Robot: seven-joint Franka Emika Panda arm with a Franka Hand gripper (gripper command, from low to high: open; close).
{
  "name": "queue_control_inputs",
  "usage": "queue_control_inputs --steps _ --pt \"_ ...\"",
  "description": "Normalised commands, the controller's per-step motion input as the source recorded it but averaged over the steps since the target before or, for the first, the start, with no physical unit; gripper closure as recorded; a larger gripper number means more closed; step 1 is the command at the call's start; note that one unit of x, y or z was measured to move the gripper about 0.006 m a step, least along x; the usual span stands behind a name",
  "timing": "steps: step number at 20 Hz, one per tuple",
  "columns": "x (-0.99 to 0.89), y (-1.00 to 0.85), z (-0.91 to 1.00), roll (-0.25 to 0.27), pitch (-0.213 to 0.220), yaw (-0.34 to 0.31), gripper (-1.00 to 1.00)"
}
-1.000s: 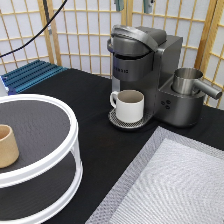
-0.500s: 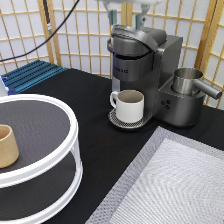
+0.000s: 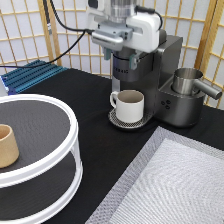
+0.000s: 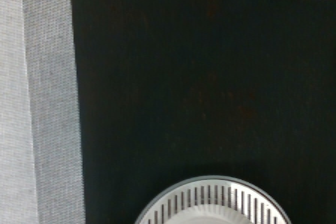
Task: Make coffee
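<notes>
Claw [image 3: 121, 44] above the coffee machine [image 3: 165, 75]; grip unclear, pod unseen.

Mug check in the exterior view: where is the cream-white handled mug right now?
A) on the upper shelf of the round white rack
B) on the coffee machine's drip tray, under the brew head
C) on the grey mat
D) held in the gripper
B: the mug stands on the round drip tray of the coffee machine, with the gripper above it at the machine's top; the rack carries only a tan cup.
</notes>
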Motion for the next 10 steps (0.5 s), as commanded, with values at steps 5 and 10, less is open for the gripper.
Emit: queue_control_inputs --steps 5,10 --pt "0.13 0.05 -0.85 -0.192 -0.002 0.111 -1.0" --pt "-0.21 0.05 0.8 -0.074 0.008 0.195 -1.0"
